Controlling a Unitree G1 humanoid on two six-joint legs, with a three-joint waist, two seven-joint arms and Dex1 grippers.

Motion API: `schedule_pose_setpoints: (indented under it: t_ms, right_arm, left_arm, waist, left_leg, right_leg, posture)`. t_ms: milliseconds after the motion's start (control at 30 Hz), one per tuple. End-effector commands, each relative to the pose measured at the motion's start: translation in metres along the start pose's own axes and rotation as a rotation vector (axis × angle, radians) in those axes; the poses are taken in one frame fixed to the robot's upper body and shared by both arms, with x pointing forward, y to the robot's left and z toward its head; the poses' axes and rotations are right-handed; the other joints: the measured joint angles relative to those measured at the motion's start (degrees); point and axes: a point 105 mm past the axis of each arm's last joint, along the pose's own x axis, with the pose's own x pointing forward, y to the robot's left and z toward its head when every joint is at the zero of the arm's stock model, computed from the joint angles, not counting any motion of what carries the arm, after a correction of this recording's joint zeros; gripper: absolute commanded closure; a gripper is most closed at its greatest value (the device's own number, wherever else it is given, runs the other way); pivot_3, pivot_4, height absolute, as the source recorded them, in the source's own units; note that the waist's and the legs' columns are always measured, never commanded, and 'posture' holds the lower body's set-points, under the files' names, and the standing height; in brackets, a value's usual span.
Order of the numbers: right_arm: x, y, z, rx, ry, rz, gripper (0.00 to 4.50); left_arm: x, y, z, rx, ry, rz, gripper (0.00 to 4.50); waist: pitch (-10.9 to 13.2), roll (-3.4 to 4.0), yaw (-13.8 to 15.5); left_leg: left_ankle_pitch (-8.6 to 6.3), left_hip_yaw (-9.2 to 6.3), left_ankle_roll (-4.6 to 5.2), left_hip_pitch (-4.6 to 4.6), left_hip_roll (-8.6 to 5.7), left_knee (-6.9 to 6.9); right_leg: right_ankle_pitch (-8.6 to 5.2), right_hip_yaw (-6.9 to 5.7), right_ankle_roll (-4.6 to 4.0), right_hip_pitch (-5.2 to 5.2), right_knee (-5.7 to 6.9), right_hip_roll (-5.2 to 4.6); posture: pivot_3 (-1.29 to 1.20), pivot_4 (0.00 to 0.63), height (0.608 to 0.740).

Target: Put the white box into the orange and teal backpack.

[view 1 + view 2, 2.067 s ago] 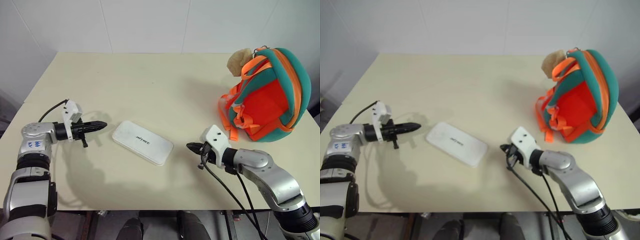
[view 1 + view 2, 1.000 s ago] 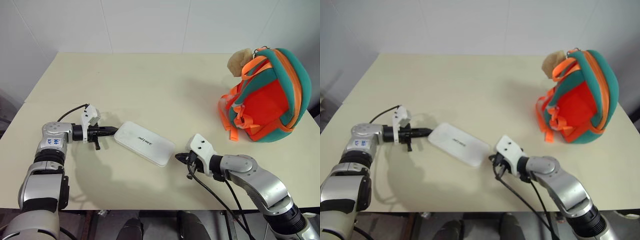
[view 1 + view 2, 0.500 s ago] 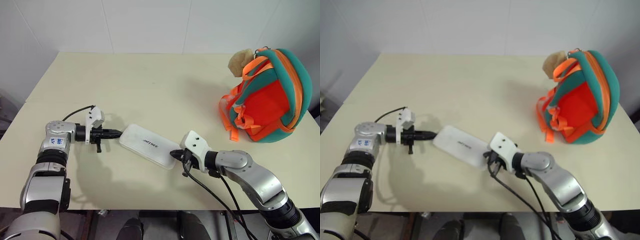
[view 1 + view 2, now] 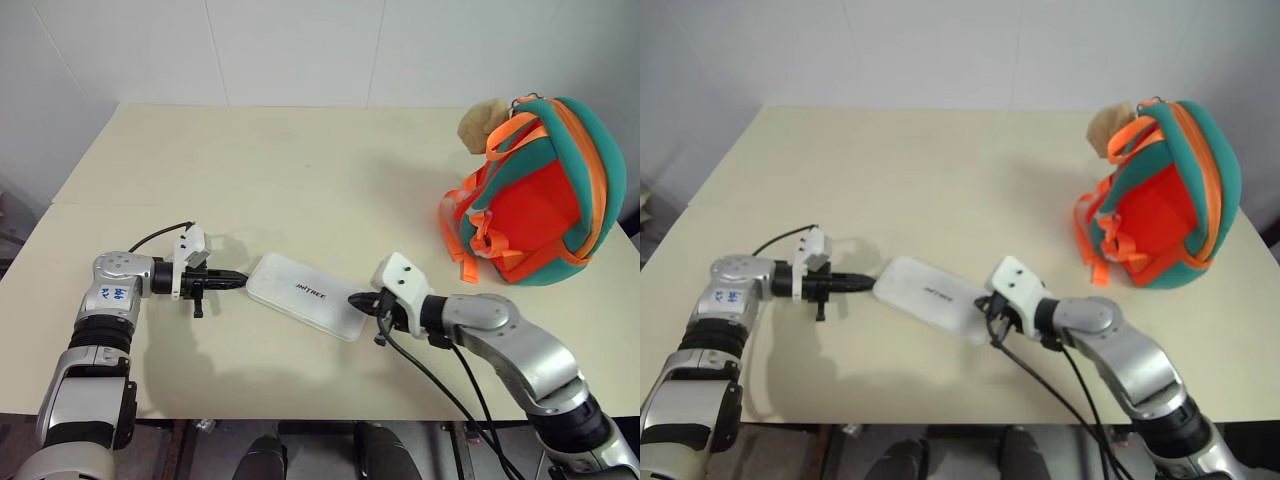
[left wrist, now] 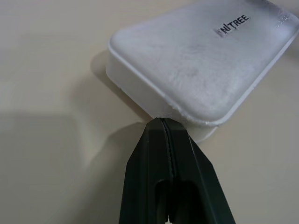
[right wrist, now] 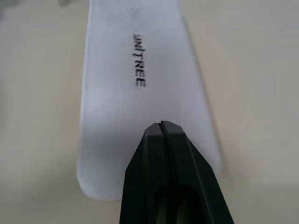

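left eye view, white box: the white box [image 4: 307,295] lies flat near the front middle of the table [image 4: 300,170], long axis slanting from rear-left to front-right, lettering up.
left eye view, left gripper: the left gripper [image 4: 236,279] has its jaws pressed together, tip at the box's left short end, holding nothing.
left eye view, right gripper: the right gripper [image 4: 356,300] also has its jaws together, tip above the box's right short end.
left eye view, backpack: the orange and teal backpack [image 4: 535,195] stands upright close to the right edge of the table, well apart from the box, with the tan plush ball [image 4: 481,121] at its rear-left top and orange straps [image 4: 458,240] trailing onto the table.
left eye view, open room: bare tabletop between box and backpack and over the rear half left of the backpack; the front edge lies near the box and both arms.
right eye view, edges: same layout; the backpack's right side is near the table's right edge.
left wrist view, contact: the two black fingers [image 5: 154,172] meet along a thin seam, the tip against the rim of the box's rounded end; bare table on both sides.
right wrist view, contact: fingers [image 6: 187,177] sealed together, the tip over the near end of the box, lettering running away from it; whether it touches the top i cannot tell.
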Motion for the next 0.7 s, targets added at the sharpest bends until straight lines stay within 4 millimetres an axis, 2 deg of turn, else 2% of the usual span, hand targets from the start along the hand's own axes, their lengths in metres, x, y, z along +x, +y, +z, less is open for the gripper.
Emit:
schedule_pose_setpoints:
  t_ms: [33, 100, 200, 333, 700]
  right_arm:
    - [-0.019, -0.005, 0.016, -0.017, -0.087, -0.029, 4.38]
    - [-0.025, -0.009, 0.013, -0.004, -0.077, -0.048, 4.38]
    - [-0.03, -0.013, -0.005, 0.002, 0.007, -0.065, 4.38]
    - [-0.027, -0.013, -0.018, 0.003, 0.069, -0.065, 4.38]
    - [-0.009, 0.01, -0.033, 0.028, 0.107, 0.013, 4.38]
  left_arm:
    - [-0.006, 0.001, 0.009, 0.032, -0.028, 0.016, 4.5]
    - [-0.005, 0.001, 0.008, 0.029, -0.029, 0.014, 4.5]
    - [-0.003, 0.001, 0.008, 0.026, -0.029, 0.014, 4.5]
    - [0.0, 0.003, 0.008, 0.031, -0.032, 0.016, 4.5]
    - [0.005, 0.001, 0.01, 0.041, -0.047, -0.001, 4.5]
  waist:
    - [0.0, 0.0, 0.0]
    - [0.0, 0.0, 0.0]
    - [0.0, 0.0, 0.0]
    - [0.0, 0.0, -0.2]
    - [0.0, 0.0, 0.0]
  left_leg:
    - [0.0, 0.0, 0.0, 0.0, 0.0, 0.0]
    - [-0.01, 0.0, 0.0, 0.0, 0.0, 0.0]
    - [-0.01, 0.01, 0.01, 0.01, 0.0, 0.02]
    - [-0.01, 0.01, 0.01, 0.02, 0.0, 0.03]
    - [-0.01, 0.01, 0.01, 0.02, 0.0, 0.06]
  right_leg:
    - [0.0, 0.0, 0.0, 0.01, -0.01, 0.0]
    - [0.0, 0.0, 0.0, 0.01, 0.0, 0.0]
    - [0.0, 0.0, 0.0, 0.02, -0.01, 0.0]
    - [0.0, 0.0, 0.0, 0.01, -0.08, 0.0]
    - [0.0, 0.0, 0.0, 0.02, -0.12, 0.0]
  posture:
    - [0.0, 0.15, 0.74]
    - [0.0, 0.15, 0.74]
    - [0.0, 0.15, 0.74]
    - [0.0, 0.15, 0.74]
    - [0.0, 0.15, 0.74]
